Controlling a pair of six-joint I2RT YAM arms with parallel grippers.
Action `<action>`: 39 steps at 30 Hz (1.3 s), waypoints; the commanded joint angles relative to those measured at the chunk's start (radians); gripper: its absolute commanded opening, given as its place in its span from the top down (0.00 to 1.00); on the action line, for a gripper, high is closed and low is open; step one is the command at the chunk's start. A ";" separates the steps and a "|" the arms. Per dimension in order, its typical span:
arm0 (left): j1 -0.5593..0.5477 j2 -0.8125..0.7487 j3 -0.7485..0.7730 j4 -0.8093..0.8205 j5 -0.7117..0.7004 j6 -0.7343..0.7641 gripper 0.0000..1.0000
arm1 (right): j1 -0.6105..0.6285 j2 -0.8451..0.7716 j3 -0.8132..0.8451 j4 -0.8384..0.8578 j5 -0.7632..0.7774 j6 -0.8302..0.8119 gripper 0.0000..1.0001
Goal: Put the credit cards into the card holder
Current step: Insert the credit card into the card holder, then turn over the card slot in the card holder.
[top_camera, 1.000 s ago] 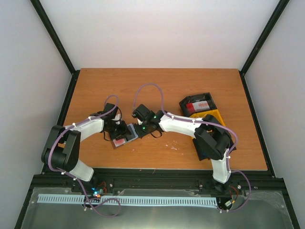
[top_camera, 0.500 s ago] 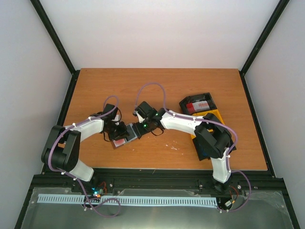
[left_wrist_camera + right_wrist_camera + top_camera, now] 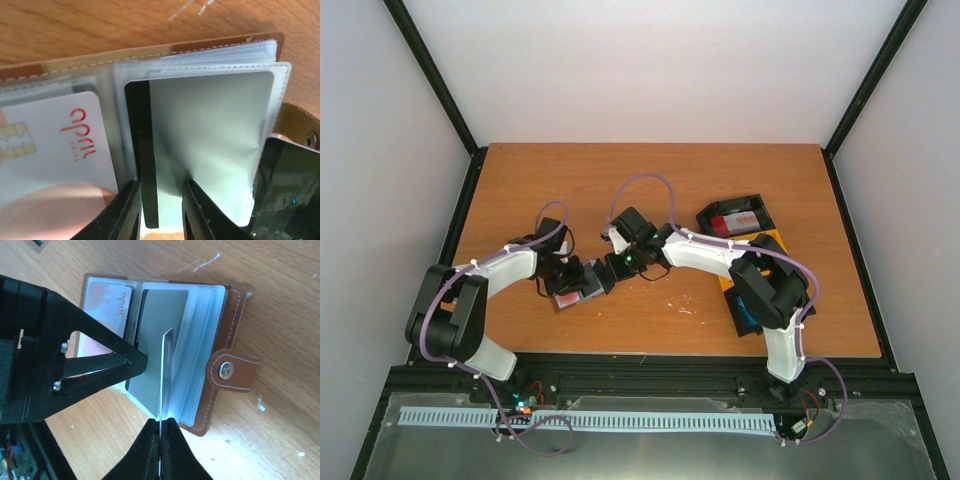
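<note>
The brown card holder (image 3: 572, 296) (image 3: 227, 325) (image 3: 210, 46) lies open on the table. A red and white credit card (image 3: 55, 145) (image 3: 107, 305) sits in its left sleeve. A pale grey one with a dark stripe (image 3: 210, 135) (image 3: 162, 315) sits in a clear sleeve. My left gripper (image 3: 160, 187) (image 3: 583, 279) has its jaws a little apart, tips over that grey card's stripe end. My right gripper (image 3: 161, 421) (image 3: 612, 267) is shut on a thin pale sheet (image 3: 166, 370) standing on edge over the holder. Whether that sheet is a card or a sleeve leaf is unclear.
A black tray (image 3: 757, 211) at the back right holds a red and white card (image 3: 733, 221). A yellow tray (image 3: 772, 243) lies beside it, mostly hidden under my right arm. Both arms meet over the holder at the table's middle left.
My right arm's wrist has swung a little toward the back of the table while its gripper stays at the holder. The left arm and the holder have hardly moved.
</note>
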 commanded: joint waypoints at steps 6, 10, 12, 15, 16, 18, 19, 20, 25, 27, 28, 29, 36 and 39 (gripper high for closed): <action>-0.003 -0.066 0.054 -0.120 -0.111 -0.015 0.74 | -0.009 -0.027 -0.016 0.124 -0.201 0.078 0.97; -0.003 -0.053 0.021 -0.110 -0.114 -0.023 0.75 | -0.015 -0.025 -0.028 0.156 -0.205 0.130 0.97; -0.003 -0.053 0.006 -0.099 -0.116 -0.024 0.76 | -0.019 -0.034 -0.040 0.138 -0.127 0.152 0.97; -0.003 -0.055 -0.002 -0.070 -0.081 -0.016 0.76 | -0.023 -0.051 -0.065 0.114 -0.015 0.158 0.97; -0.003 -0.057 -0.001 -0.056 -0.060 -0.011 0.78 | -0.024 -0.056 -0.073 0.115 0.001 0.158 0.97; -0.003 -0.064 0.007 -0.049 -0.042 -0.012 0.82 | -0.024 -0.058 -0.080 0.112 0.020 0.153 0.97; -0.003 -0.067 0.010 -0.048 -0.045 -0.014 0.84 | -0.024 -0.057 -0.081 0.110 0.025 0.154 0.97; -0.003 -0.071 0.019 -0.050 -0.052 -0.015 0.87 | -0.024 -0.055 -0.082 0.112 0.028 0.155 0.97; -0.003 -0.061 0.040 -0.073 -0.102 -0.012 0.93 | -0.024 -0.049 -0.084 0.116 0.033 0.155 0.97; -0.003 -0.049 0.038 -0.077 -0.115 -0.010 0.94 | -0.024 -0.048 -0.084 0.114 0.037 0.152 0.97; -0.003 -0.043 0.037 -0.081 -0.125 -0.011 0.96 | -0.025 -0.046 -0.084 0.113 0.039 0.152 0.97; -0.003 -0.042 0.037 -0.085 -0.138 -0.012 0.97 | -0.024 -0.044 -0.083 0.113 0.039 0.152 0.97; -0.003 -0.008 0.008 -0.045 -0.109 0.002 1.00 | -0.024 -0.037 -0.076 0.114 0.031 0.145 0.97; -0.004 0.004 -0.001 -0.039 -0.107 0.002 0.99 | -0.024 -0.038 -0.074 0.121 0.023 0.141 0.97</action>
